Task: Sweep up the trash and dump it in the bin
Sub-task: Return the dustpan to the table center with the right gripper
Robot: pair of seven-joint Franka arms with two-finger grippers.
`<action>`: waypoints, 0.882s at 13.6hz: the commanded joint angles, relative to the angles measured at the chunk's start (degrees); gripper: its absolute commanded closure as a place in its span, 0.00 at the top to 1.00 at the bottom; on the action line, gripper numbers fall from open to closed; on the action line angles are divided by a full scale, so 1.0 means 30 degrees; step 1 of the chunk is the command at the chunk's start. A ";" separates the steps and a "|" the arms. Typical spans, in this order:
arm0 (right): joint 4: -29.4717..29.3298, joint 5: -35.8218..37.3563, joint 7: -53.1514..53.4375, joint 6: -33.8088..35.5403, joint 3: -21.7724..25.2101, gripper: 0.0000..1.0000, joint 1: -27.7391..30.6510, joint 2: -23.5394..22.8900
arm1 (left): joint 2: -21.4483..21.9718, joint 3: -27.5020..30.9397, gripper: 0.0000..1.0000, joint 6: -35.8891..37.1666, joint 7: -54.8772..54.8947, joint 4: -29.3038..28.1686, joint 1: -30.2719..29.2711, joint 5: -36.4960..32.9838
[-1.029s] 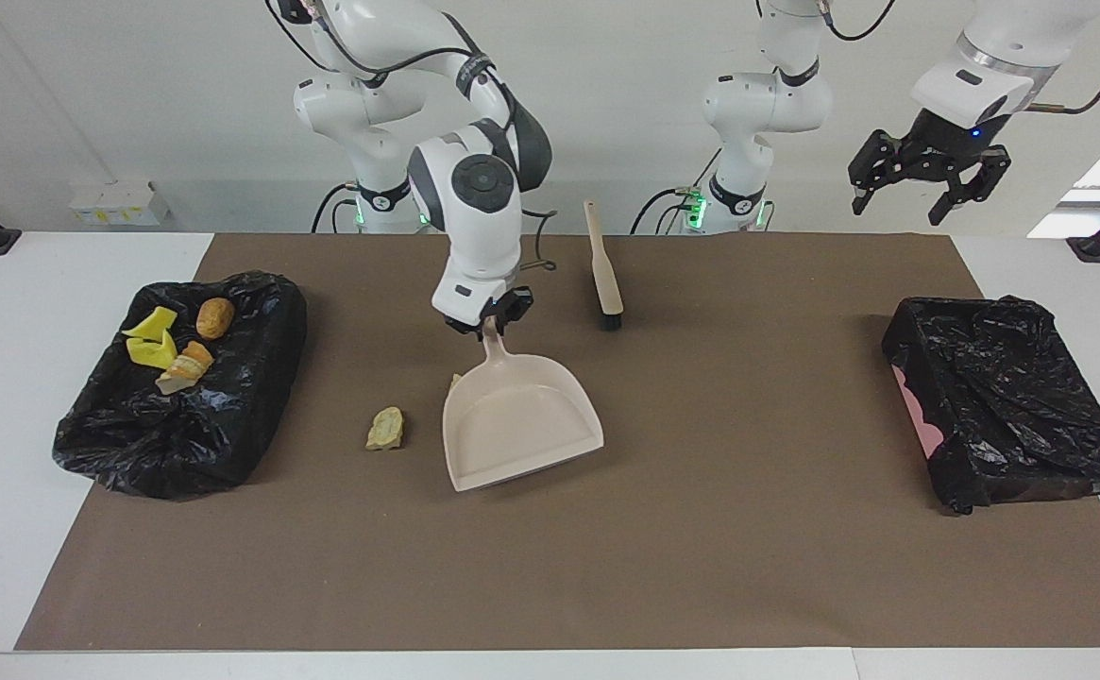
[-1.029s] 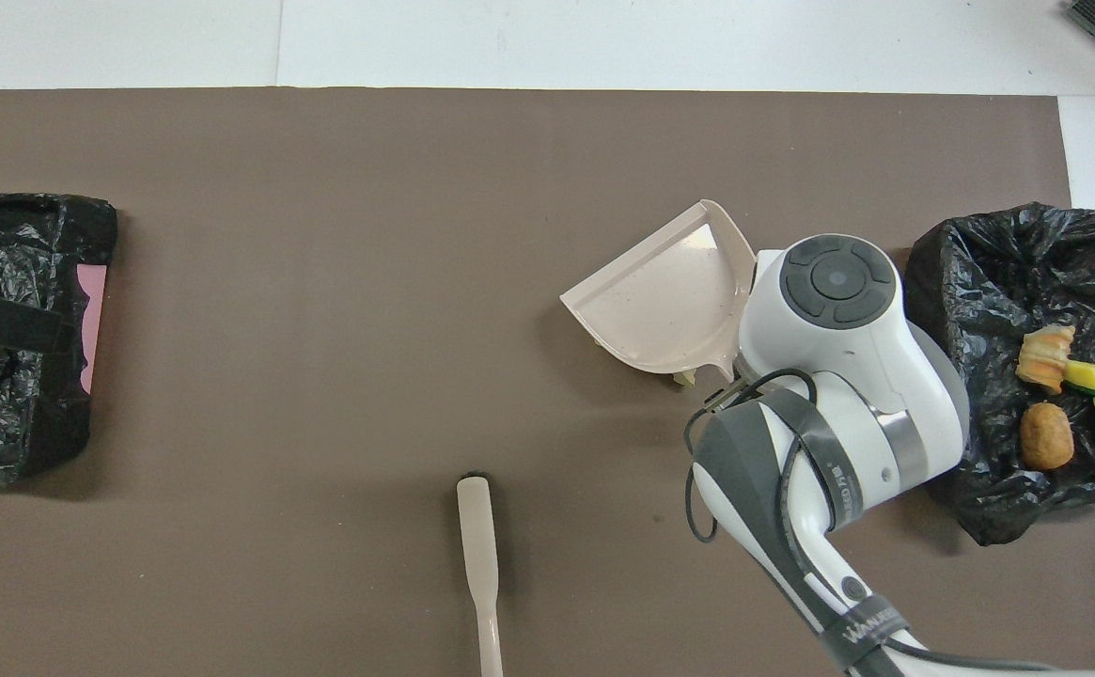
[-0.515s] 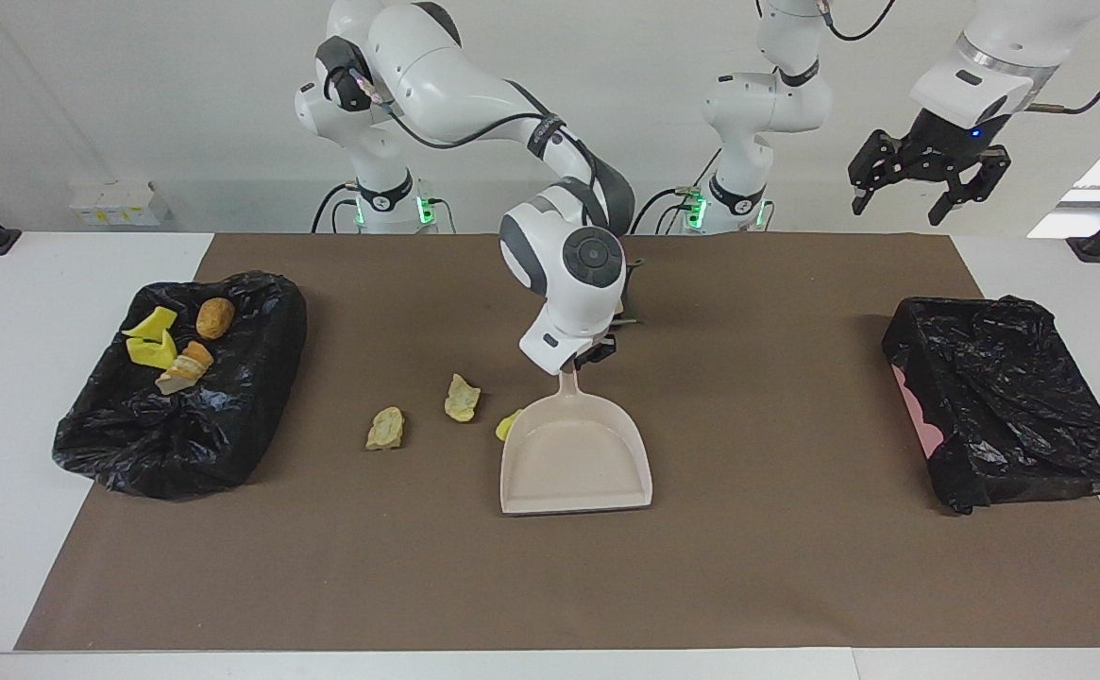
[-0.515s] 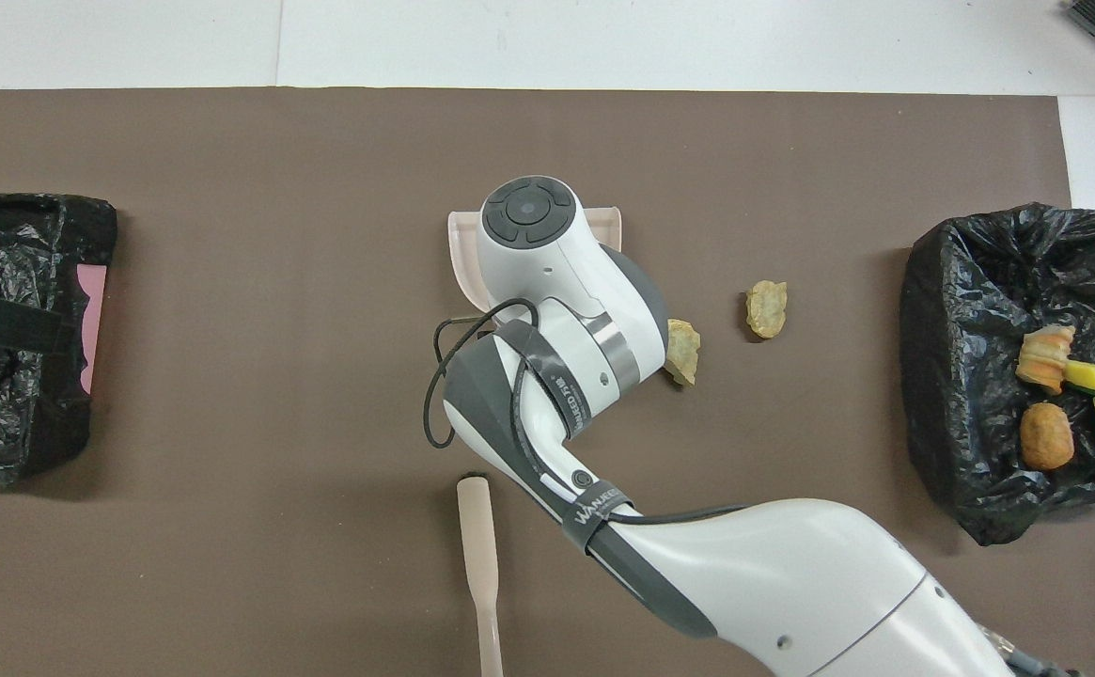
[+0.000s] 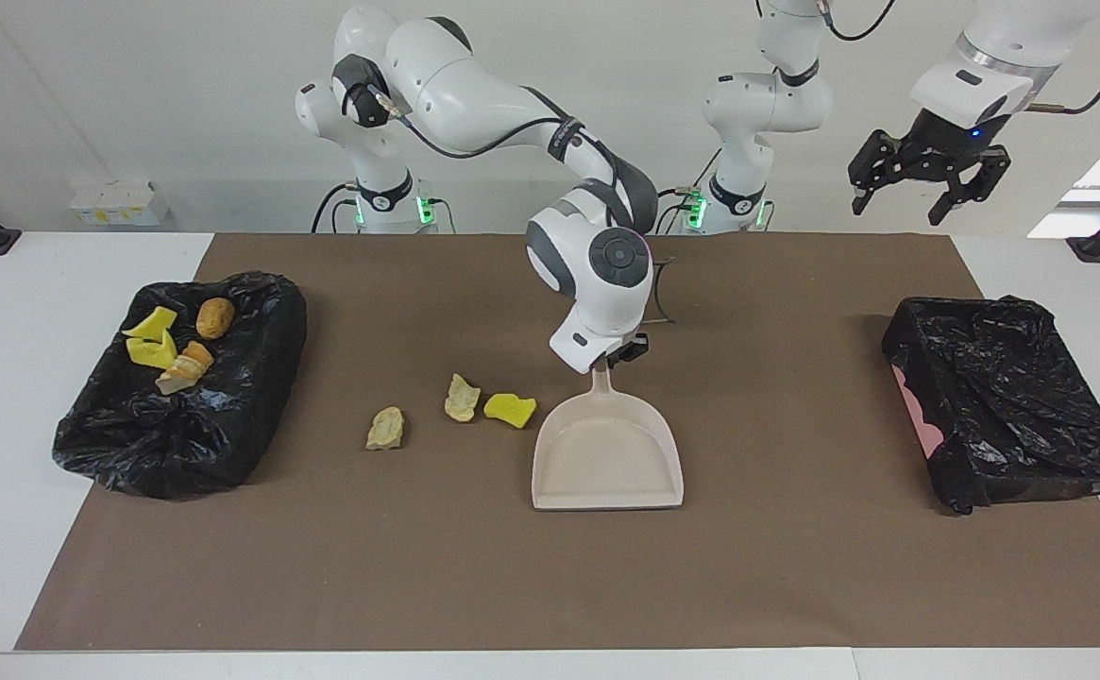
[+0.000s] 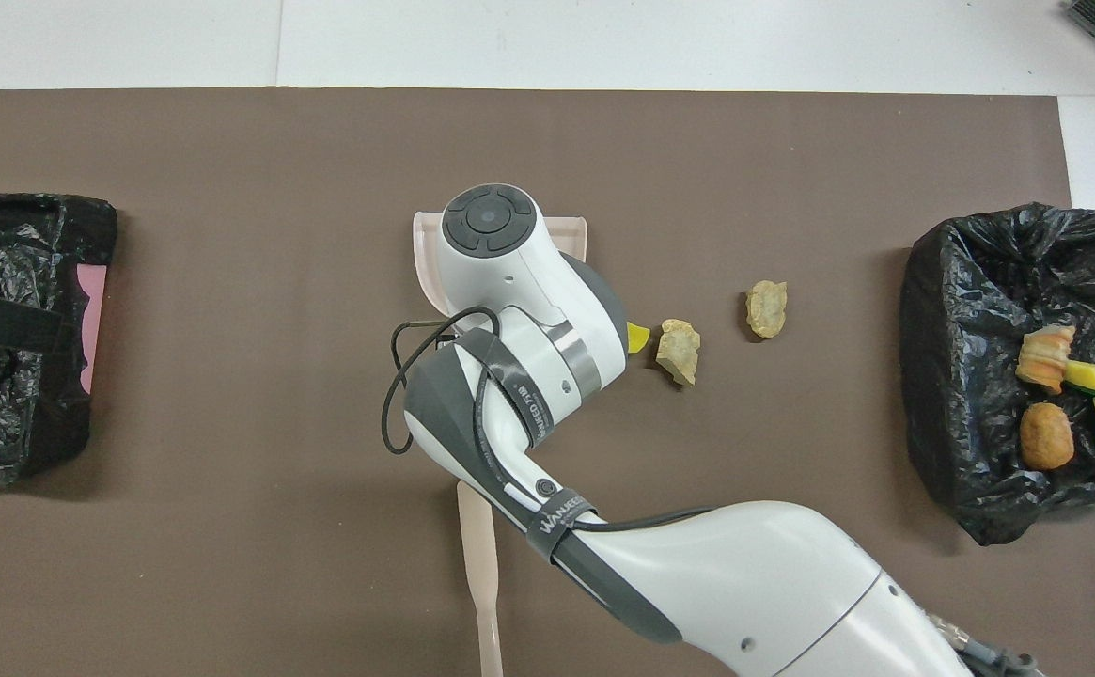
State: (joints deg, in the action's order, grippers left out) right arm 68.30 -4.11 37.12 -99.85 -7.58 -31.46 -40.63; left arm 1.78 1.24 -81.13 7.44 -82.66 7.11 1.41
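The right gripper (image 5: pixel 621 357) is clamped on the handle of the beige dustpan (image 5: pixel 608 461), whose flat pan rests on the brown mat (image 5: pixel 550 586) near the middle of the table, mouth pointing away from the robots. In the facing view, three pieces of trash lie loose on the mat at about nine o'clock from the pan: a yellow sponge chunk (image 5: pixel 510 410) just beside the pan's edge, a beige crusty piece (image 5: pixel 461 398) touching or almost touching that chunk, and a second beige piece (image 5: pixel 385 429) a little apart, toward the right arm's end. All three sit at roughly eight o'clock from the gripper, none in contact with it.

Four more lumps lie on the black-bagged bin (image 5: pixel 181 387) at the right arm's end: two yellow sponge chunks (image 5: pixel 151 340), a golden-brown roll (image 5: pixel 214 317) and a crusty orange piece (image 5: pixel 189 363).

The left gripper (image 5: pixel 927 184) waits in the air with its jaws wide and empty, above the second black-bagged bin (image 5: pixel 1007 397). The brush (image 6: pixel 479 574) lies on the mat, mostly hidden by the right arm.
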 commanded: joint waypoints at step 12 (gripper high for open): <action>0.7839 -0.1118 0.0573 -0.0611 -0.0199 1.00 -0.1609 0.6682 | 0.0636 -0.0236 1.00 0.0323 0.0041 -0.0658 -0.0116 -0.0178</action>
State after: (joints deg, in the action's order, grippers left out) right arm 81.44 -5.37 37.90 -98.95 -7.88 -35.03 -27.08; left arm 1.92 0.91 -80.84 7.43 -82.78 7.12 1.41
